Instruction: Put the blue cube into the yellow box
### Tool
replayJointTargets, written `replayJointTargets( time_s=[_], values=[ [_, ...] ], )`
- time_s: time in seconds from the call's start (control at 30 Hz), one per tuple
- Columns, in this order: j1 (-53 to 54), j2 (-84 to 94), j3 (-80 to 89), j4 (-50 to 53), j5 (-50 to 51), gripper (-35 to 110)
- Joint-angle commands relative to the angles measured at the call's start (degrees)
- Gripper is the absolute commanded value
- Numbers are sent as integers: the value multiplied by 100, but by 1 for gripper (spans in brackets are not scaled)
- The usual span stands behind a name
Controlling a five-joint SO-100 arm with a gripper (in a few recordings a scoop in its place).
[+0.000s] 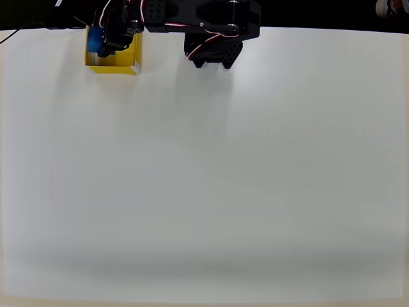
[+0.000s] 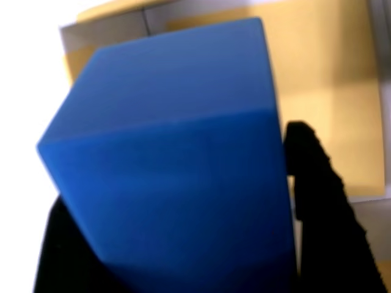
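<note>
The blue cube [image 2: 177,165] sits close to the lens in the wrist view, clamped between my gripper's [image 2: 177,244] two black fingers [image 2: 324,207]. Behind it lies the yellow floor of the yellow box [image 2: 324,91], with a whitish wall rim at the upper left. From overhead, the yellow box [image 1: 124,61] stands at the table's far left corner, and my black gripper [image 1: 105,41] hovers over its left half. The blue cube [image 1: 93,38] peeks out at the gripper's left side, above the box's left wall.
The arm's black base [image 1: 214,51] stands at the table's far edge, right of the box. White tabletop [image 1: 204,179] stretches out in front of both. The table's far edge borders a dark strip.
</note>
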Motion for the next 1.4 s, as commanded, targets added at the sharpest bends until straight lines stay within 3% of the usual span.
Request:
replayJointTargets(
  time_s=[0.0, 0.63, 0.77, 0.87, 1.0, 1.17, 1.27, 1.37],
  values=[
    [220, 519, 185, -439, -88, 12],
    [237, 668, 1582, -1731, -185, 12],
    [255, 712, 1705, -1793, -246, 21],
    [290, 738, 1767, -1837, -343, 36],
    [343, 870, 1749, -1819, -545, 41],
    [501, 1195, 1301, -1090, -958, 26],
    [563, 1529, 756, -193, -1222, 13],
    [571, 1811, 123, 791, -1477, 9]
  ],
)
